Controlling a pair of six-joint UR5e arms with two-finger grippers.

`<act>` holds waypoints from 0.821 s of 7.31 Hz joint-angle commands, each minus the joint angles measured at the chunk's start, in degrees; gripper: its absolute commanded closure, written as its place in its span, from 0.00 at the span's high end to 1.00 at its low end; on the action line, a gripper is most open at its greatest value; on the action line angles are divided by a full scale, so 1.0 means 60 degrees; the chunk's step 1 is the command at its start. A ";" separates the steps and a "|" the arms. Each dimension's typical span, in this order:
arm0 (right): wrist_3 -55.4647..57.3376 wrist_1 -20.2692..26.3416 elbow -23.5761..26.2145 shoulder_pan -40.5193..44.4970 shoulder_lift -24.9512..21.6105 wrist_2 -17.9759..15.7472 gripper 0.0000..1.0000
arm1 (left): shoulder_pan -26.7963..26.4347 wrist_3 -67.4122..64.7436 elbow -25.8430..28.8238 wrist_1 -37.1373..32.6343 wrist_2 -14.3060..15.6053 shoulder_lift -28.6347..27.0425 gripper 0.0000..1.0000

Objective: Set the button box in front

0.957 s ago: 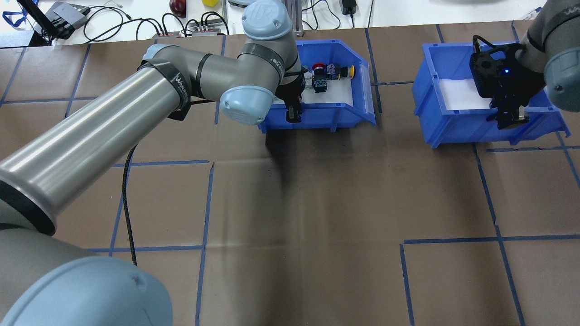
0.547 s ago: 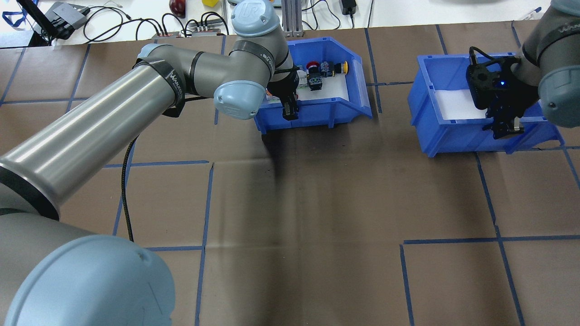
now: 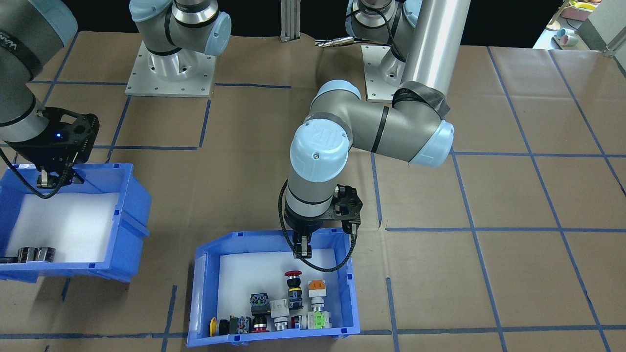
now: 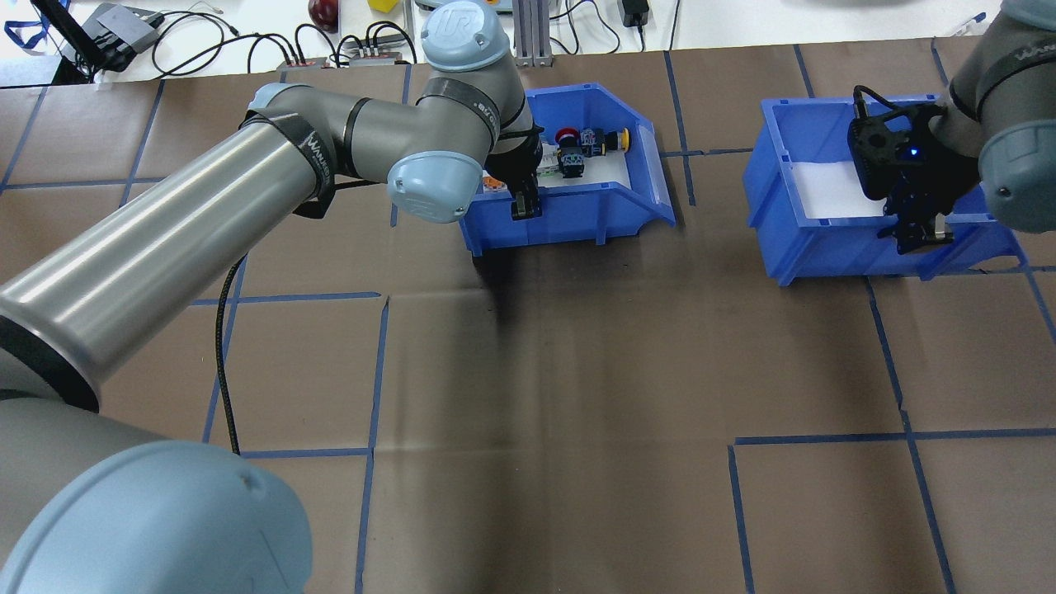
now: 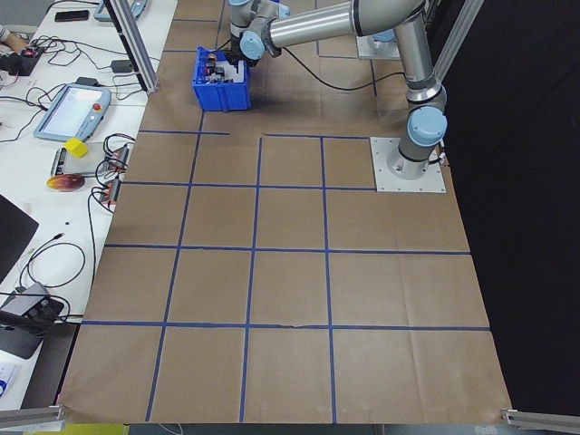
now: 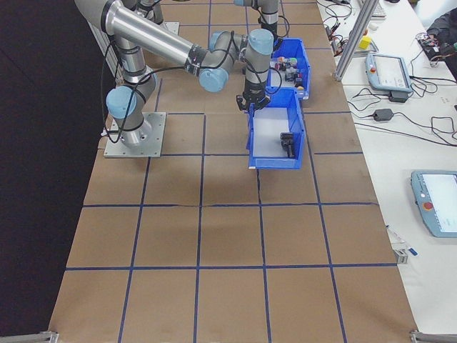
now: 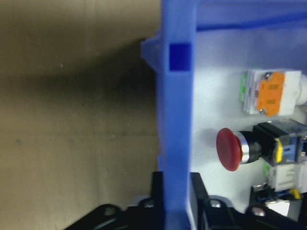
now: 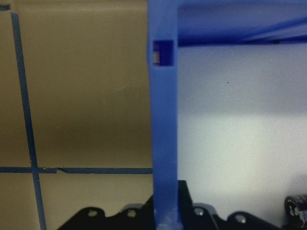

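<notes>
Your left pincer (image 4: 525, 208) is clamped on the button box (image 4: 577, 210) rear wall, right pincer (image 4: 918, 235) likewise grips the other bin (image 4: 825, 247); on the bench (image 4: 577, 396), only letting go remains.

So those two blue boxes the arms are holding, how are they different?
The button box holds a cluster of colourful push-buttons, red, orange, yellow and green; the other blue bin holds only a few black cylinders on a mostly bare white floor. The left gripper grips the button box's wall; the right gripper grips the other bin's. Both look the same shape and colour.
</notes>
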 commanded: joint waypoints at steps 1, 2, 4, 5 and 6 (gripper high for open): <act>0.0114 0.0012 0.0193 0.0010 -0.0082 -0.0012 0.08 | -0.0001 0.1454 0.0206 -0.1588 0.0310 0.1194 0.73; 0.0362 -0.0002 0.0543 0.0068 -0.0475 0.0003 0.08 | 0.0144 0.2769 0.0120 -0.2863 0.0310 0.2304 0.83; 0.0963 -0.0046 0.1784 0.0185 -0.1426 0.0003 0.08 | 0.0233 0.5380 -0.0115 -0.4536 0.0384 0.3541 0.98; 0.1095 -0.0365 0.2169 0.0404 -0.1721 0.0003 0.08 | 0.0379 0.7159 -0.0130 -0.5039 0.0355 0.3995 0.98; 0.1633 -0.0456 0.2375 0.0899 -0.1840 -0.0012 0.08 | 0.0453 0.9599 -0.0130 -0.5609 0.0383 0.4493 0.98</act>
